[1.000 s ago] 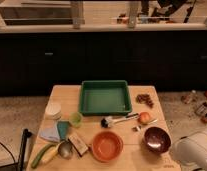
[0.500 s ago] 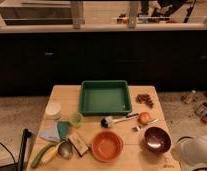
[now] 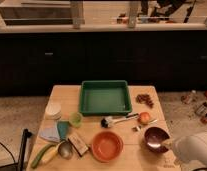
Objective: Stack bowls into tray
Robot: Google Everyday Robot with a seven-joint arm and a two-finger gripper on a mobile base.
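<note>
Gripper first: it sits low at the right edge, at the tip of the white arm, just beside the right rim of the maroon bowl. Whether it is released or clenched cannot be told.

From the left of the wooden table, a green and yellow elongated item lies at the front corner. Behind it stands a white round container with pale blue and teal pieces in front of it. Next come a metal spoon, a small lime-green cup and a brown packet; any print on the packet is too small to read.

The green tray rests at the back centre of the table, its green floor in plain sight. The 2 bowls stand outside it, towards the front edge. The orange bowl is in front of the tray, showing only its own orange inside. A brush with a silver handle lies between them.

Further right are a round peach-coloured fruit, a small dark heap near the tray's right corner, and the maroon bowl with a pale glint inside, well apart from the orange bowl.
</note>
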